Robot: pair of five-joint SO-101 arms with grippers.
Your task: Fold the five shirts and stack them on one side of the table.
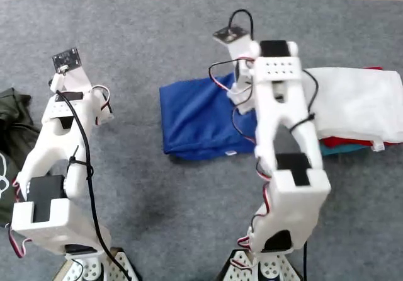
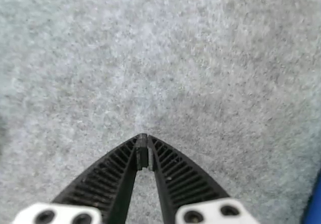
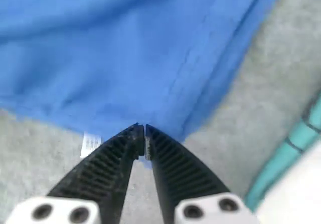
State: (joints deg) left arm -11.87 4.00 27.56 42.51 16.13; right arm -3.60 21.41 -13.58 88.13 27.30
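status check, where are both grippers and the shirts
Left gripper shut over bare grey felt. Right gripper shut at edge of folded blue shirt. White-topped stack beside it; dark shirt at table's other end.

The right tool (image 3: pixel 141 131) (its 2 fingers pressed together) hangs at the edge of the blue shirt (image 3: pixel 125 48) on the grey tabletop (image 3: pixel 281 83).

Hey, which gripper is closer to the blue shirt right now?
Right. The right gripper is at the edge of the blue shirt; the left gripper is over bare grey felt, apart from it.
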